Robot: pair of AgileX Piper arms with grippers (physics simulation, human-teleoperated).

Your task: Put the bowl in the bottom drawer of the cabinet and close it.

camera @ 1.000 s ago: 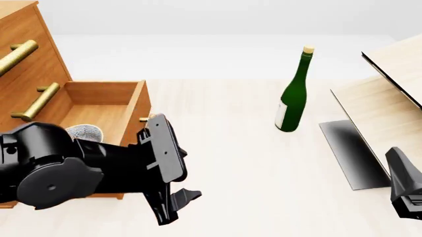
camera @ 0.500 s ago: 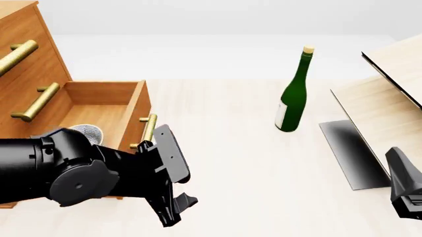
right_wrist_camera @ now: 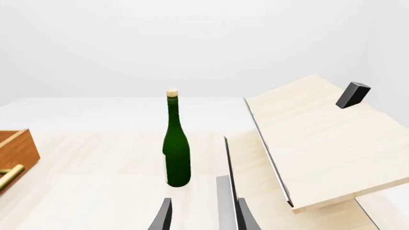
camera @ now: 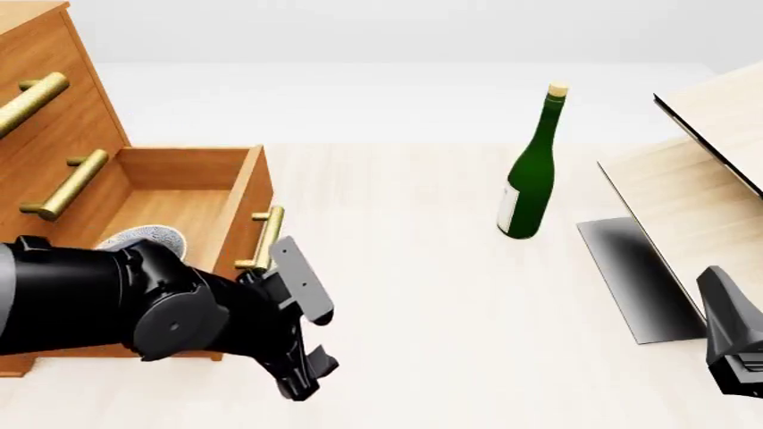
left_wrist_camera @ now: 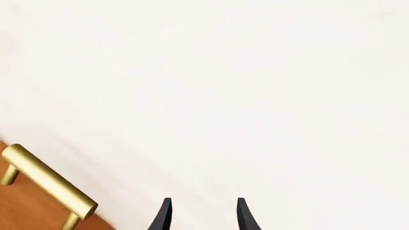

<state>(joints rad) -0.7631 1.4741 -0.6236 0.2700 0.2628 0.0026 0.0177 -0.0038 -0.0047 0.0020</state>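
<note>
The speckled bowl (camera: pixel 150 239) lies inside the open bottom drawer (camera: pixel 179 192) of the orange-brown cabinet (camera: pixel 48 98), and my left arm covers part of it. The left gripper (camera: pixel 304 375) hangs low over the table, just in front of the drawer's front and below its brass handle (camera: pixel 263 239). In the left wrist view its tips (left_wrist_camera: pixel 202 216) stand apart with nothing between them, and the handle (left_wrist_camera: pixel 50 182) lies off to one side. My right gripper (right_wrist_camera: pixel 202 216) is open and empty at the table's right edge.
A green wine bottle (camera: pixel 533 170) stands upright mid-table and also shows as the bottle (right_wrist_camera: pixel 177 143) in the right wrist view. A pale light-wood structure (camera: pixel 703 188) with a dark panel takes up the right side. Two upper drawers with brass handles (camera: pixel 34 100) are shut.
My left arm has moved down, uncovering more of the drawer's handle. The gripper now sits lower in front of the drawer. The bowl and the right arm have not moved.
</note>
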